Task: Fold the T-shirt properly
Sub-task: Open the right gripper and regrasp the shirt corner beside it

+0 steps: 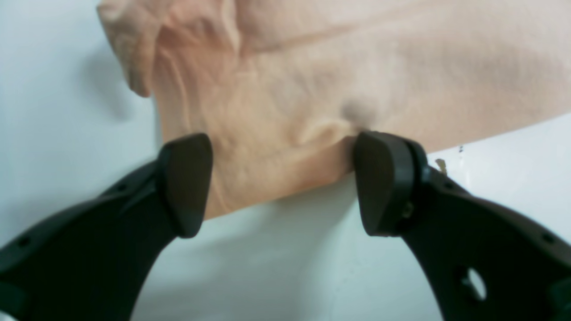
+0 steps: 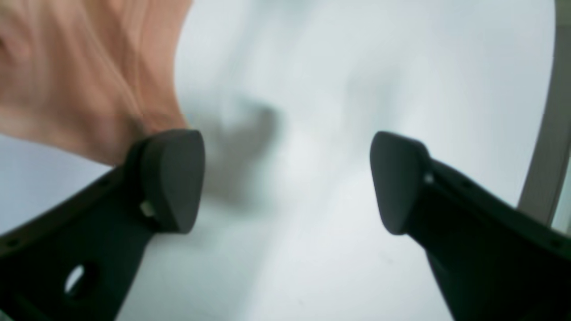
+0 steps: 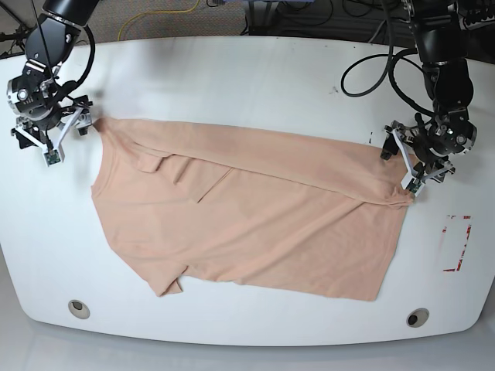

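The shirt (image 3: 255, 220) lies spread on the table (image 3: 247, 77), both the left gripper (image 1: 281, 183) and right gripper (image 2: 285, 178) spread wide at its edges, holding nothing.

Soft matt cloth T-shirt (image 3: 255, 224); table (image 3: 247, 85) seemingly smooth.

Bare table (image 3: 255, 77) lies open beyond the T-shirt (image 3: 255, 224); cables (image 3: 371, 66) crowd its far-right edge.

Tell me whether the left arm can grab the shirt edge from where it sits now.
Probably yes. The left gripper is open, its fingers straddling the T-shirt edge on the white table. One finger already touches the cloth and nothing stands between them.
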Robot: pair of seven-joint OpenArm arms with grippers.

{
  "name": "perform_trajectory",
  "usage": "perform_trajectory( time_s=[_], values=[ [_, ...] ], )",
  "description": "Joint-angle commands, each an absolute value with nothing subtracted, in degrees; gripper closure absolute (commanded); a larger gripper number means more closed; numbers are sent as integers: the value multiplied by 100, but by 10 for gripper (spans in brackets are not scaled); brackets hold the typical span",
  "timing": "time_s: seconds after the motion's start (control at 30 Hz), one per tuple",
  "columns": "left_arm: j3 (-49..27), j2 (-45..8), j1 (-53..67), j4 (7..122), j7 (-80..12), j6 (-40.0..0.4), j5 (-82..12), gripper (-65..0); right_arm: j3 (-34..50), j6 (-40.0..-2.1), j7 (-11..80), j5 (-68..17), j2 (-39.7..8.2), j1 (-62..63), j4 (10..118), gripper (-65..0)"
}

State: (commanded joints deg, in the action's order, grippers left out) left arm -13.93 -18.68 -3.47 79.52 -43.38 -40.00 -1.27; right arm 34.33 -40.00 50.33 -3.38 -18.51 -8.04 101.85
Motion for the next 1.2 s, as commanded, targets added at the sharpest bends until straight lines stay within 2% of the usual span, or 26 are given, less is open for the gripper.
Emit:
perform_trajectory(
  time_s=[0.2,0.5,0.97,1.0,1.1,1.17,1.2],
  values=[
    [-1393,-1877,-347,7952,-4338,-4000,-127,-454,3433,-4000,5393,-338,-1305,-769,10598,-541],
    [-1393,-1868,-347,7952,-4338,-4000,-127,-454,3688,-4000,5349,-330,-699,-602,10404,-539],
    [-1411,-1877,-347,7987,-4356,-4000,-136,-457,4189,-4000,5174,-593,-620,-242,9358,-534],
    [-1420,-1877,-356,8022,-4356,-4000,-136,-457,4189,-4000,5174,-611,-620,-242,9323,-528],
    [-1420,-1877,-356,8242,-4365,-4000,-136,-457,4189,-4000,5174,-629,-629,-233,9191,-452],
    [-1420,-1877,-356,8418,-4365,-4000,-136,-458,4163,-4000,5165,-655,-681,-233,9138,-390],
    [-1420,-1877,-338,8541,-4374,-4000,-136,-458,4163,-4000,5165,-655,-690,-233,9112,-339]
  ],
)
